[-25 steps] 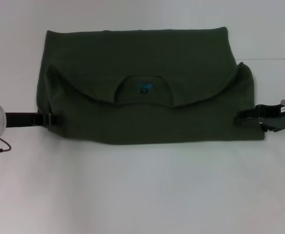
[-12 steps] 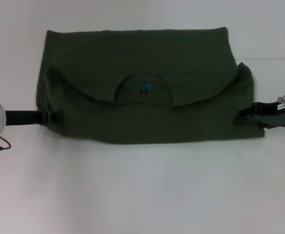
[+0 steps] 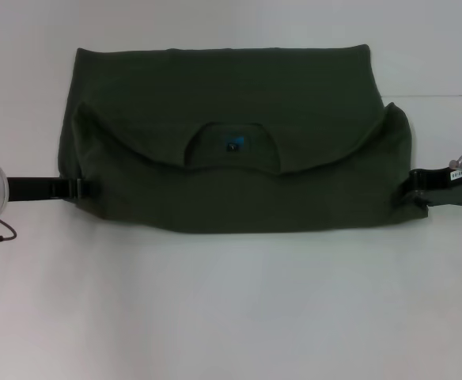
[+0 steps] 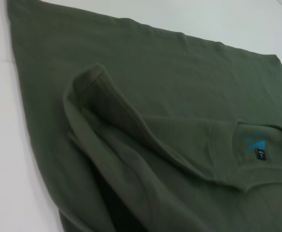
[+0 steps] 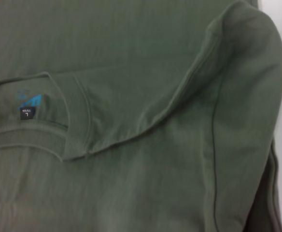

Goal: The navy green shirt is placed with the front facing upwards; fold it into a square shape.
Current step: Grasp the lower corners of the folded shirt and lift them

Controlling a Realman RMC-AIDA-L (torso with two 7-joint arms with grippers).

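The navy green shirt (image 3: 231, 150) lies folded across the white surface (image 3: 231, 317), collar and label facing up at its middle. The left gripper (image 3: 85, 188) touches its left edge and the right gripper (image 3: 417, 186) its right edge. I cannot tell whether either gripper's fingers are clenched or released.

A plain white table (image 3: 231, 309) carries everything here, its surface smooth and bare along the near side. Lying flat on it is the navy green shirt (image 3: 231, 87), spread wide across the far half, with the collar and sleeve portion folded over its lower part so the neck opening shows a small dark label (image 3: 232, 145) with blue print. The shirt's left and right ends bunch slightly where the sleeves double over.
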